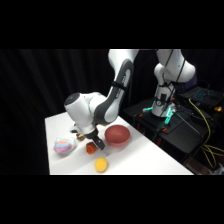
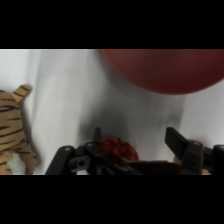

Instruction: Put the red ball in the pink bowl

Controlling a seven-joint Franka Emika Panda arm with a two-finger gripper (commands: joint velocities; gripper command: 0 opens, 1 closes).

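**Gripper down over the red ball, pink bowl right next door**

Biggest thing first: the white table (image 1: 145,160) takes up the lower middle of the side view, with black curtain behind it and a rack of electronics and cables off past its right edge. The white Franka arm (image 1: 117,90) bends down from the upper right and reaches low over the middle of the table.

Next down in size, the pink bowl (image 1: 117,135) sits mouth up, near the table's far right edge. In the wrist view it fills the top of the frame as a big dull red curve (image 2: 165,70).

Then the gripper (image 1: 93,142), low near the tabletop just left of the bowl. Wrist cam shows its fingers (image 2: 179,142) spread fairly wide, one on each side of the red ball (image 2: 117,148), with a gap on the right side, so not clamped on it as far as I can see. From the side the ball (image 1: 90,148) peeks out orange-red under the gripper, on the table close to the bowl but not touching it.

The pink-and-blue striped ball (image 1: 63,146) is near the table's left edge. A striped tiger toy (image 2: 15,127) pokes in on the wrist view's left. Smallest, the yellow ball (image 1: 101,164) sits by the front edge, apart from the rest.
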